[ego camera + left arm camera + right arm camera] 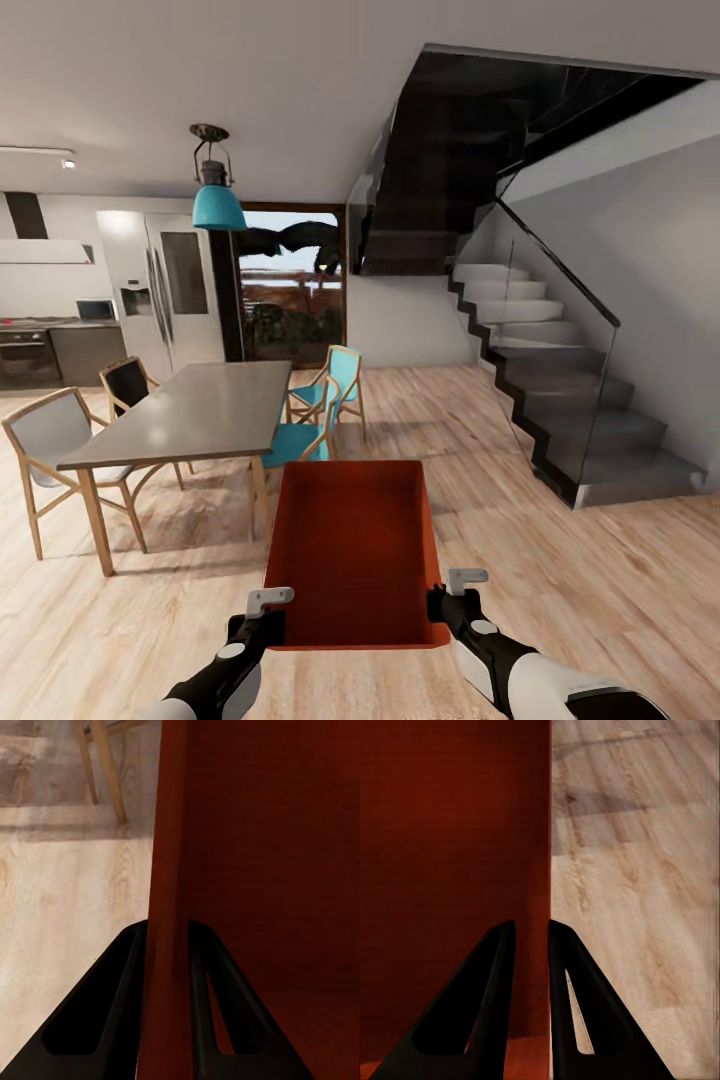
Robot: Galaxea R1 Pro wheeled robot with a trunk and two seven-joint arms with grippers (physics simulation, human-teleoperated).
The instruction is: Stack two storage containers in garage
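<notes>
Your left gripper (166, 945) and right gripper (531, 945) each pinch a container (352, 545) wall — jolt near the dining table (190, 410), and it slips.

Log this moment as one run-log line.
place: kitchen-dining area, wood floor | held: storage container, open top up | left gripper: shut on its left wall | right gripper: shut on its right wall | ahead: dining table, staircase

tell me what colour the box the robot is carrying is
Red-orange, plain; the box shows best in the head view.
</notes>
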